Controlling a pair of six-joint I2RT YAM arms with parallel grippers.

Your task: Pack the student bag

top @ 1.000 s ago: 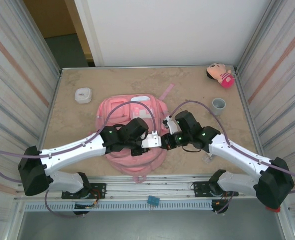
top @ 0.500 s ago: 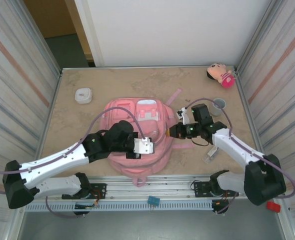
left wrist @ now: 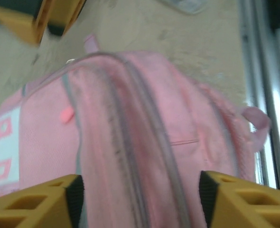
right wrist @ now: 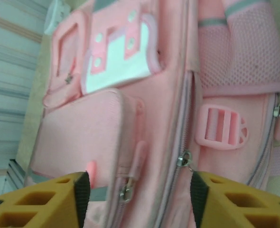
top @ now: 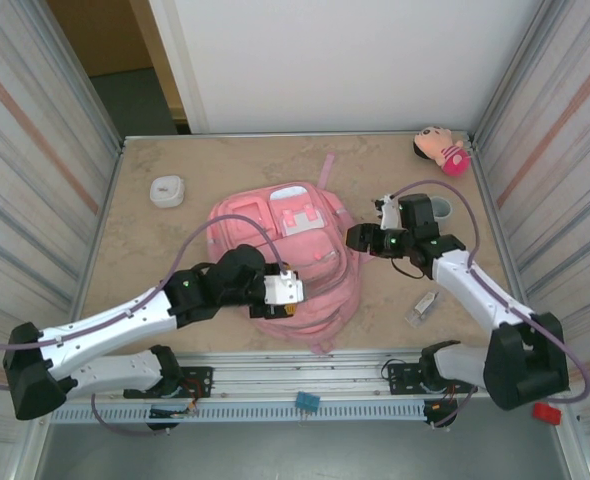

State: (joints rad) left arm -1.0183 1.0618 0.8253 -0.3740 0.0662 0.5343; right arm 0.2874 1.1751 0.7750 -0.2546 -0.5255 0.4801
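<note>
Two open grippers at the big pink backpack

We saw the big pink fabric backpack (top: 320, 265) with pale patches lying flat on the sandy brown table (top: 225, 165), right under the yellow fingers (left wrist: 45, 199) of our left gripper (top: 287, 295). Those fingers stood wide apart and held nothing. Our right gripper (top: 353, 238) hung just beside the backpack's right edge. Its fingers were spread wide too, with nothing in them, and pockets and zips showed in the gap. A small pink plush doll (top: 441, 150) lay far behind the right fingers.
</note>
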